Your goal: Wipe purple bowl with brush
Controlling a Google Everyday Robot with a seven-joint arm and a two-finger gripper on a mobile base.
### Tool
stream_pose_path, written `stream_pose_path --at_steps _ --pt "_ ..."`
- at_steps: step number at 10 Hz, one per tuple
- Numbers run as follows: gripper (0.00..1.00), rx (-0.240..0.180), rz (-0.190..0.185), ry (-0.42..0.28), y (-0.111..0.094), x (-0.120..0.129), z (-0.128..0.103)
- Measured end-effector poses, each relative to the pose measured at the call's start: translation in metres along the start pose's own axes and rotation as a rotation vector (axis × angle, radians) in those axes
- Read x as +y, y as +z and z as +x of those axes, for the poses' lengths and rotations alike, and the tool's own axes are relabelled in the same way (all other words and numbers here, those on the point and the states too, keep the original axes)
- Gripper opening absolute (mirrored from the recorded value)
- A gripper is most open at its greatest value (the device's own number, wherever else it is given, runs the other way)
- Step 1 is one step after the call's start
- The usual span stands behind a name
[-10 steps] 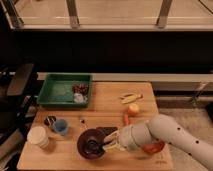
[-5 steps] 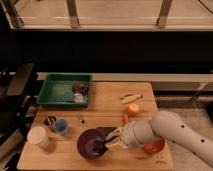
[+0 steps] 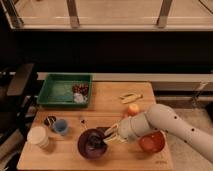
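The dark purple bowl (image 3: 92, 144) sits on the wooden table (image 3: 105, 105) near its front edge, left of centre. My gripper (image 3: 111, 135) reaches in from the right at the bowl's right rim and holds a brush (image 3: 101, 137) whose dark head points down into the bowl. The white arm (image 3: 165, 127) stretches away to the right.
A small blue cup (image 3: 61, 127) and a white cup (image 3: 38, 136) stand left of the bowl, with a small dark object (image 3: 49, 120) behind them. A green tray (image 3: 64, 90) with small items is at the back left. An orange bowl (image 3: 151, 142), an orange object (image 3: 133, 109) and a banana (image 3: 130, 97) lie on the right.
The arm has shifted slightly left and the brush has moved a little inside the bowl. The bowl and other objects have stayed put.
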Motion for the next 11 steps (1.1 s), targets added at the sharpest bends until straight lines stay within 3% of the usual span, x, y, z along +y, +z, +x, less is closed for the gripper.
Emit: stream_pose_path --at_steps 3,6,9,11 --pt "0.00 -0.020 -0.003 0.000 0.006 0.020 0.001" --pt "0.00 0.006 0.040 0.008 -0.009 0.038 -0.007" --pt "0.00 0.046 0.065 0.001 -0.024 0.027 -0.009" --pt "0.00 0.056 0.046 -0.009 -0.024 0.001 -0.010"
